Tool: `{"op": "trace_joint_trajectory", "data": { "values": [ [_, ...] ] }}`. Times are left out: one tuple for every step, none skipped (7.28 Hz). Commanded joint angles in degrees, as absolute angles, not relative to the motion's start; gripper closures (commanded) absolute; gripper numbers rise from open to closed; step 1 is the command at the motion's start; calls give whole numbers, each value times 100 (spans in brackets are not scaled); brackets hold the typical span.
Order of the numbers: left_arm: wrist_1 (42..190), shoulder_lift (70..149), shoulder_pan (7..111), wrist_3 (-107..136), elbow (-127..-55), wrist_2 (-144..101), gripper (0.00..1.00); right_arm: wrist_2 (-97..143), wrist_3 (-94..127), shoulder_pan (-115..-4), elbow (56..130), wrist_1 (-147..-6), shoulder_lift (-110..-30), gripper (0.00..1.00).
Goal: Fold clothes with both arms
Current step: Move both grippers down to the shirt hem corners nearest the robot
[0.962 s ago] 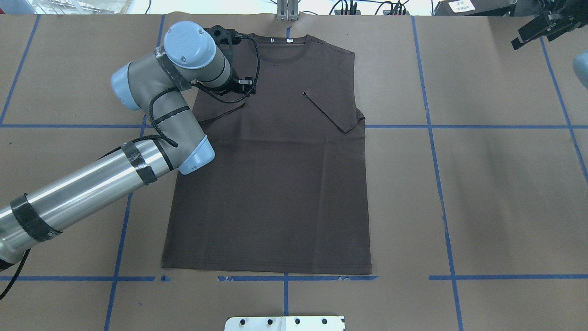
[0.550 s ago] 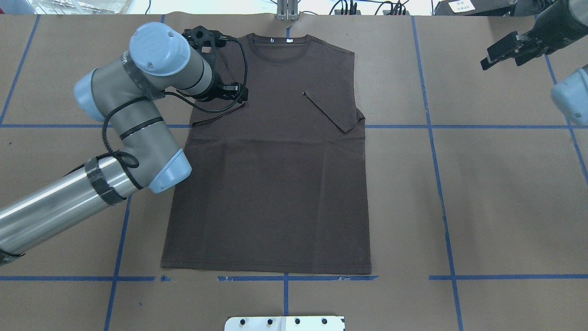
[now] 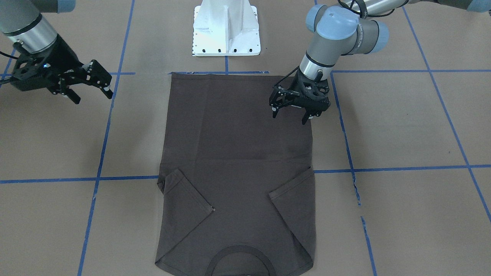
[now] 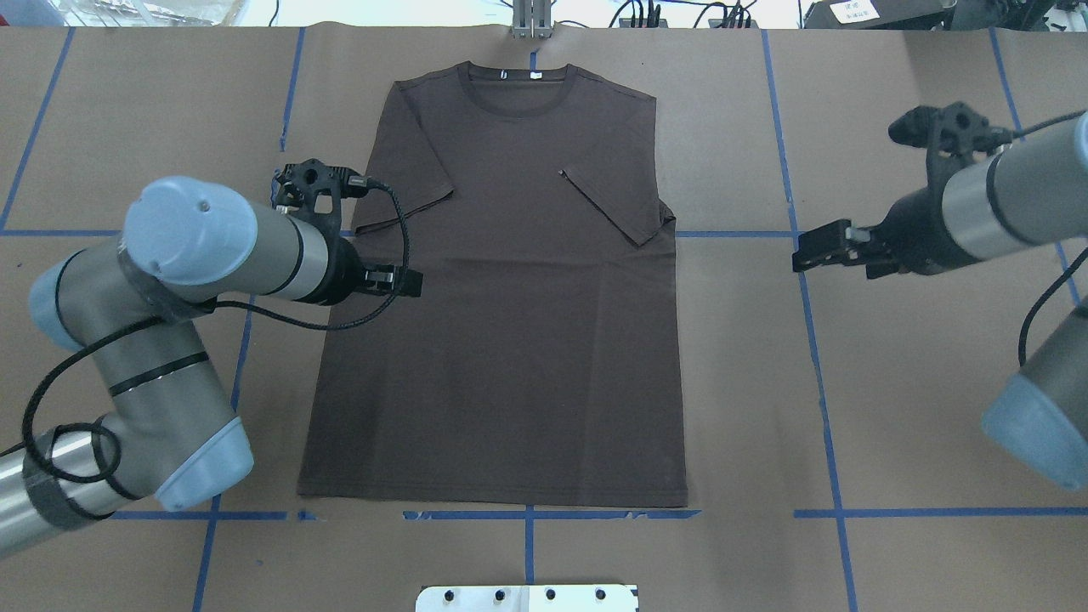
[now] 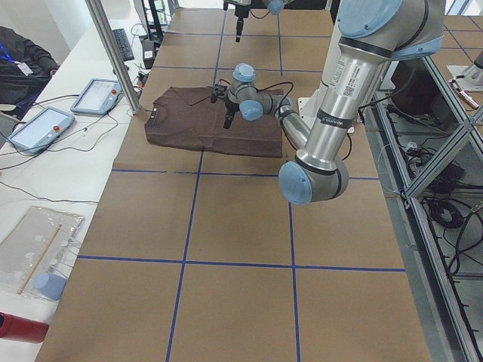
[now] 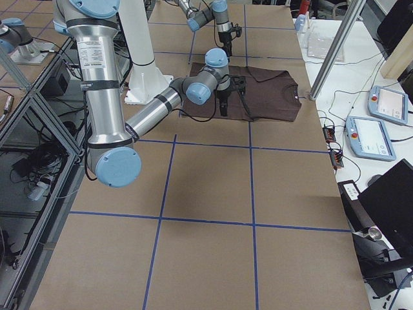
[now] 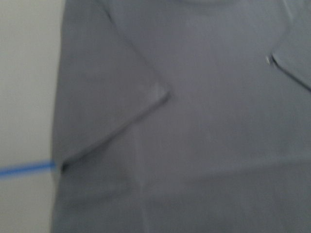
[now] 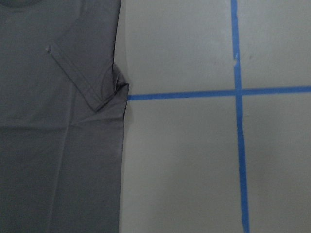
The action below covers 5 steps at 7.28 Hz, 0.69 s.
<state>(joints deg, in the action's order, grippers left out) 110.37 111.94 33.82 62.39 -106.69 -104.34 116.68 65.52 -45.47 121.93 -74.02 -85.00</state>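
Observation:
The dark brown T-shirt [image 4: 510,340] lies flat on the table, collar at the far edge, both short sleeves folded in over the chest. It also shows in the front-facing view [image 3: 238,153] and in both wrist views [image 7: 194,145] [image 8: 48,145]. My left gripper [image 4: 408,282] [image 3: 290,118] is open and empty, hovering over the shirt's left edge below the folded left sleeve. My right gripper [image 4: 803,259] [image 3: 93,98] is open and empty, over bare table to the right of the shirt, level with the right sleeve.
The table is covered in brown paper [image 4: 935,382] with a grid of blue tape lines [image 4: 816,340]. The white pedestal [image 3: 226,30] stands at the near edge behind the hem. A metal post [image 4: 531,17] and cables sit at the far edge.
My left gripper has moved from the shirt's left shoulder back toward me along its left edge. My right arm has swung in from the far right corner toward the shirt's right side.

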Motion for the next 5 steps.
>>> {"op": "trace_joint_trajectory", "data": {
  "values": [
    [11039, 10471, 2903, 6581, -11388, -10241, 0, 10123, 8237, -2882, 12662, -6654, -9164, 1],
    [11048, 10137, 2500, 7157, -11626, -9970, 1, 9525, 8836, -2230, 12848, -6653, -9541, 11],
    [11048, 9960, 2078, 7781, -11706, -9680, 20, 9101, 9120, -1728, 12902, -6653, -9623, 13],
    [11048, 9923, 1805, 8274, -11681, -9633, 40, 8714, 9332, -1331, 12902, -6653, -9624, 13],
    [11057, 9662, 1706, 8288, -11698, -9633, 40, 8606, 9369, -1153, 12911, -6653, -9624, 12]
  ]
}}
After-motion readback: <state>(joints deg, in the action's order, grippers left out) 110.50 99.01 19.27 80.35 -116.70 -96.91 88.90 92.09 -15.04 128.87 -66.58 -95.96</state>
